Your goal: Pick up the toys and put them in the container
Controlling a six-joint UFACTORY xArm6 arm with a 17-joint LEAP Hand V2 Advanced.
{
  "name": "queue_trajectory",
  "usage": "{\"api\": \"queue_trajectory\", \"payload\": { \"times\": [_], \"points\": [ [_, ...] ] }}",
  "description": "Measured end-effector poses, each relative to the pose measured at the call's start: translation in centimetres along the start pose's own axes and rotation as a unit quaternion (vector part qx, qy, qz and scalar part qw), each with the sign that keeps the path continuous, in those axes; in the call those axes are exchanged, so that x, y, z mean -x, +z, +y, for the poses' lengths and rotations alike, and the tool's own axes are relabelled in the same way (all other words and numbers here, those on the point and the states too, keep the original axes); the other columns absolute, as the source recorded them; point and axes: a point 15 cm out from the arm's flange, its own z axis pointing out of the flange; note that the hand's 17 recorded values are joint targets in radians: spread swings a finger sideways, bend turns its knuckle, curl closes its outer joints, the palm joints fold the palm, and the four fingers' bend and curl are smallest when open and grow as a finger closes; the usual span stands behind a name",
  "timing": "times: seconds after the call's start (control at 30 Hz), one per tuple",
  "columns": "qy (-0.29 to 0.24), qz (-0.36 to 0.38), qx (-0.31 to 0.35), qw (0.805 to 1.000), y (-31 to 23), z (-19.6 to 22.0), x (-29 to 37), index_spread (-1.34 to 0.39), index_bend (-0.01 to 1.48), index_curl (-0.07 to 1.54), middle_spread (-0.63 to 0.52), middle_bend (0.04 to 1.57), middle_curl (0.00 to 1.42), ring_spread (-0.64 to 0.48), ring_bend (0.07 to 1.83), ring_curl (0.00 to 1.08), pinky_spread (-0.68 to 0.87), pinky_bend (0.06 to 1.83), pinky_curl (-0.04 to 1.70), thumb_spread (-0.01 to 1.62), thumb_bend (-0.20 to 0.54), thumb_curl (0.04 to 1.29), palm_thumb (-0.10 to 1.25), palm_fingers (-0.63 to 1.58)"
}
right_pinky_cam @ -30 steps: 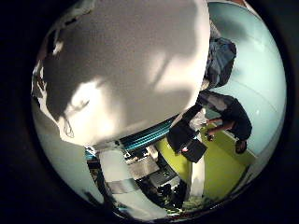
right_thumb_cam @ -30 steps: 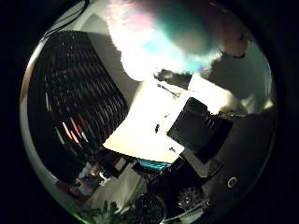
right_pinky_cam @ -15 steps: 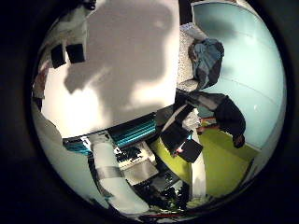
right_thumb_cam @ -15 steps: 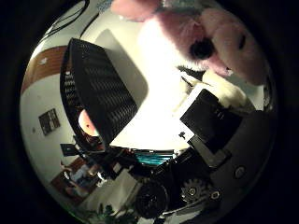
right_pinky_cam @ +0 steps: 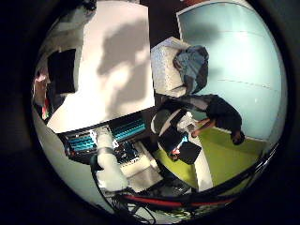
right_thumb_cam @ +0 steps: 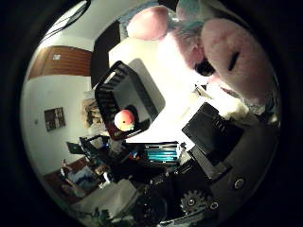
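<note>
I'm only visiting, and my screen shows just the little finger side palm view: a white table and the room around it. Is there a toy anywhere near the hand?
Observer: Yes. In the thumb side view a pink plush toy fills much of the picture, so it is close to the palm.
Operator: Where is the container it should go in?
Observer: A black basket with slatted walls stands on the white table, apart from the plush toy.
Operator: Is anything in it?
Observer: One round orange and yellow ball lies inside it.
</note>
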Motion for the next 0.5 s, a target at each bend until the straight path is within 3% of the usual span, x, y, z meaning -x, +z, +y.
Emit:
{"api": "queue_trajectory", "payload": {
  "times": [0.3,0.5],
  "points": [
    [-0.112,-0.006,-0.034,0.993,-3.7,2.6,11.1,-0.36,1.06,1.03,-0.33,1.17,1.19,-0.26,1.47,0.79,-0.23,1.24,1.20,0.87,-0.014,0.83,1.03,0.80],
    [-0.159,-0.011,-0.051,0.986,-5.0,2.3,16.8,-0.36,1.04,1.03,-0.33,1.15,1.19,-0.26,1.45,0.79,-0.24,1.26,1.19,0.88,-0.014,0.85,1.02,0.82]
  ]
}}
